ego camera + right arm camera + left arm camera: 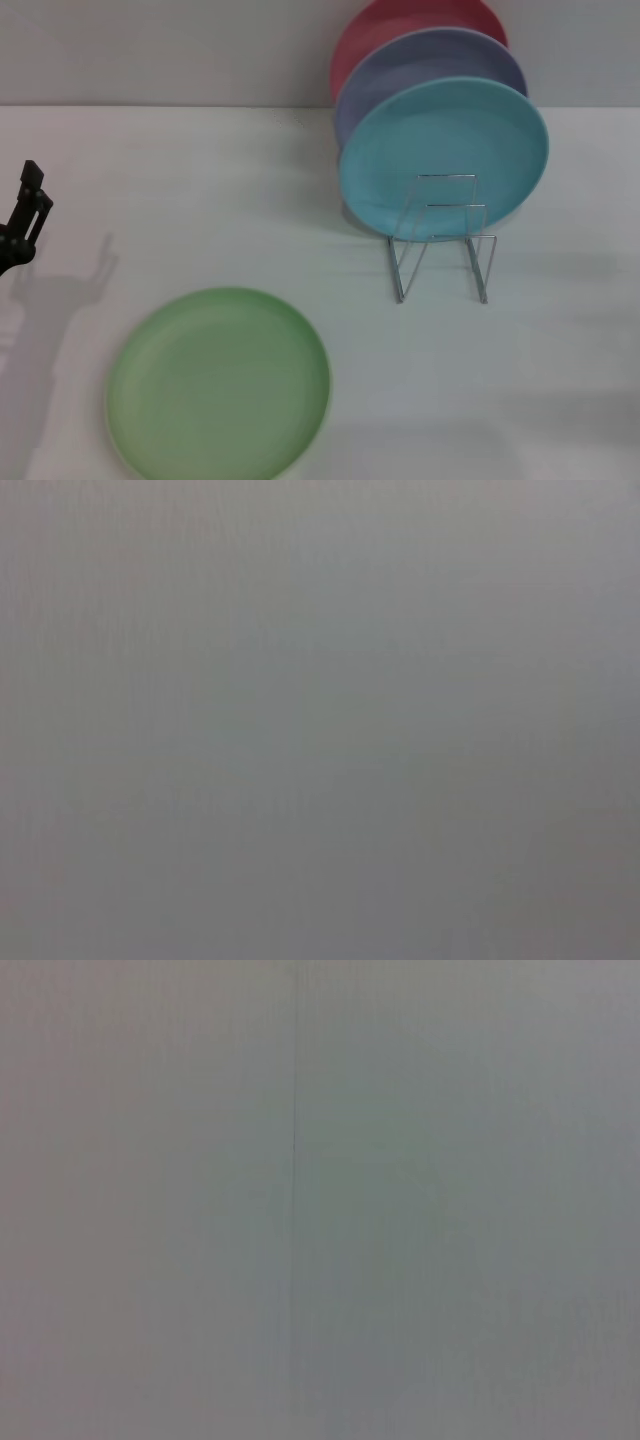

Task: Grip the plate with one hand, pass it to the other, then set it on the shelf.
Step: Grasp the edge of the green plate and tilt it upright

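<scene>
The plate (218,385) lies flat on the white table (200,190), lower left of the frame, untouched. My left gripper (28,210) hovers at the left edge; it is open. The shelf (443,240), upper right, has free front loops. Everything remains ahead.

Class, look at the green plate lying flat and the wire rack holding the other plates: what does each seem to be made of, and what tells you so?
The green plate looks like matte plastic or melamine, though glazed ceramic is possible: even pale colour, soft sheen, no sharp highlights. The rack looks like thin bare or plated metal wire: silvery, shiny, bent into upright loops.
</scene>
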Tool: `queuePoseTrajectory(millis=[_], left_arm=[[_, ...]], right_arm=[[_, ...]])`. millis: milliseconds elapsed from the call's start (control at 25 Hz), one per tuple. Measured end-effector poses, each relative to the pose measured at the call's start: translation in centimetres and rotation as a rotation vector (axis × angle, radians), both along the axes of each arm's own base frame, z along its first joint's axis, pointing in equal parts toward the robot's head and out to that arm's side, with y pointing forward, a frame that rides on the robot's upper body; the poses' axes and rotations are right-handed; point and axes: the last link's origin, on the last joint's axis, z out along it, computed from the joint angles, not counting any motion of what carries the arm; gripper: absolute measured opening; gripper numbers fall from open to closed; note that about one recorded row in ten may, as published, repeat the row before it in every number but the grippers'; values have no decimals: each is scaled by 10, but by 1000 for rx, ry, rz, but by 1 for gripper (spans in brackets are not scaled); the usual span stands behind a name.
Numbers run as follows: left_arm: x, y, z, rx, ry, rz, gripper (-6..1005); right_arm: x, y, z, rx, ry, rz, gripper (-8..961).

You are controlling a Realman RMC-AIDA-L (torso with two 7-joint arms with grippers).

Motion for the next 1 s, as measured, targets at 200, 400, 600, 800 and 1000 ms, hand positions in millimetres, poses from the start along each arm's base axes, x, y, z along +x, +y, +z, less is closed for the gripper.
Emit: queuePoseTrajectory(millis=[200, 400, 600, 800, 1000], left_arm=[[1, 0, 3, 13, 6, -11, 821], [0, 7, 7, 38, -2, 6, 819], [-5, 20, 14, 64, -16, 63, 819], [-5, 30, 10, 37, 19, 88, 820], [-6, 56, 6, 25, 69, 207, 819]], right_arm=[[-2, 2, 1, 5, -5, 8, 679], [-8, 10, 2, 8, -9, 32, 680], [-18, 23, 3, 3, -16, 62, 680], [-23, 30, 4, -5, -26, 85, 679], [-23, 30, 5, 3, -29, 78, 679]])
